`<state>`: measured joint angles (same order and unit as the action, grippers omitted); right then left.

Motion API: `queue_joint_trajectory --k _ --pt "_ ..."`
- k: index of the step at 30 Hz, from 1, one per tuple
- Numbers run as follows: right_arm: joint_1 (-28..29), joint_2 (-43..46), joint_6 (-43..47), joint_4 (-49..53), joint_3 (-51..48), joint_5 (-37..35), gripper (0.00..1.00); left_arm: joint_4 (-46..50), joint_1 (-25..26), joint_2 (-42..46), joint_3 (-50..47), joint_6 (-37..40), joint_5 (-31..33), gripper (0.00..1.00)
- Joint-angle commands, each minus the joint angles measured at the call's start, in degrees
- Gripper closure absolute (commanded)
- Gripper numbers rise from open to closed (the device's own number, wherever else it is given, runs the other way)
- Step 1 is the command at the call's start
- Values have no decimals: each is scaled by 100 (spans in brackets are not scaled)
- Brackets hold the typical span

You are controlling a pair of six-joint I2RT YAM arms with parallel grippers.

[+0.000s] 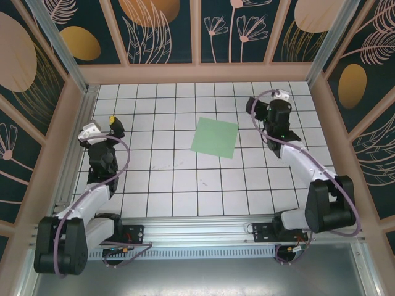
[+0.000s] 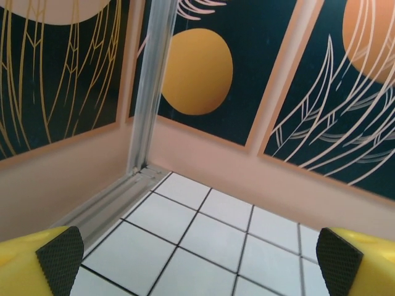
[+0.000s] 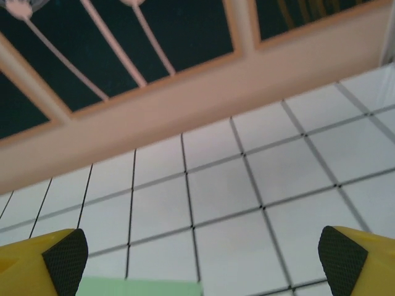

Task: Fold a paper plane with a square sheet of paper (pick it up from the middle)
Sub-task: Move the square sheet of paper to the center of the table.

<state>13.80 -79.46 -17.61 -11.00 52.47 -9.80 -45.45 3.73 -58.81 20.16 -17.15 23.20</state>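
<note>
Tiled table — green paper sheet; flat

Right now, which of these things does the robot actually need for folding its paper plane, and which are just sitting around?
For the job:
flat light green square sheet of paper
left arm's yellow fingers, open
right arm's yellow fingers, open

Just there:
white tiled table
dark leaf-patterned wall panels

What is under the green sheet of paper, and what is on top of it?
The square sheet of paper lies flat on the white tiled table, nothing on top. Tiles beneath it are hidden.
</note>
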Motion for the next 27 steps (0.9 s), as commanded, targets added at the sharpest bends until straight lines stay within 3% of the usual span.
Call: queue_joint_trajectory --k 1,6,14,22,27 --pt "624 -750 -679 2085 790 26 1 1933 -30 269 250 -1052 -5 2" --pt "1394 -1901 -1219 3029 1992 -95 4 2600 -28 581 300 -1383 -543 2" --pt "1874 -3487 -1663 3456 3371 594 13 3666 -32 366 738 -1374 -971 2" --pt "2162 -4623 -1608 3750 4356 866 19 3659 -30 120 913 -1376 -1720 2" --pt "2364 -4887 -1522 3963 4449 870 21 3665 -30 73 904 -1355 -2138 1"
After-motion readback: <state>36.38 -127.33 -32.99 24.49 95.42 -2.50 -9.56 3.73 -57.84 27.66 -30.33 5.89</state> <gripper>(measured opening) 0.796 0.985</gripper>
